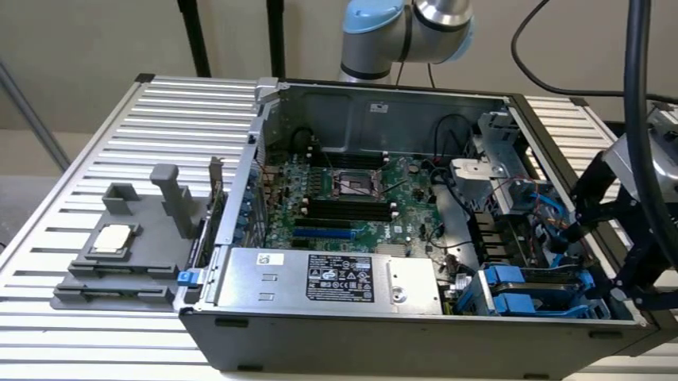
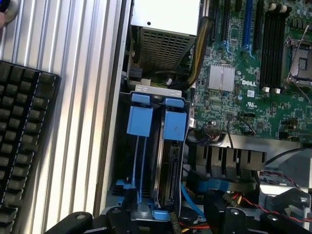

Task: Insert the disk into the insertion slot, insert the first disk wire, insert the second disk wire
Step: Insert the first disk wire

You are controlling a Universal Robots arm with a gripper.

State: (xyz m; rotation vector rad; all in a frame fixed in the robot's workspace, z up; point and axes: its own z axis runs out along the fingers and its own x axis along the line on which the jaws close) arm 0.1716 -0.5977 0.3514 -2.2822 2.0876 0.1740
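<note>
1. Step one looks done: disk [image 2: 168,165] seated on edge in slot [image 2: 157,90], lower middle of frame.
2. Wire steps apparently left: blue wire [image 2: 187,194] lying loose just beside disk.
3. Released pincer [image 2: 171,208] over disk end, grasping nothing.

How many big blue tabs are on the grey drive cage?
2. They sit side by side on the insertion slot: one blue tab nearer the ribbed table, the other blue tab nearer the green motherboard. More could be hidden deeper inside.
</note>
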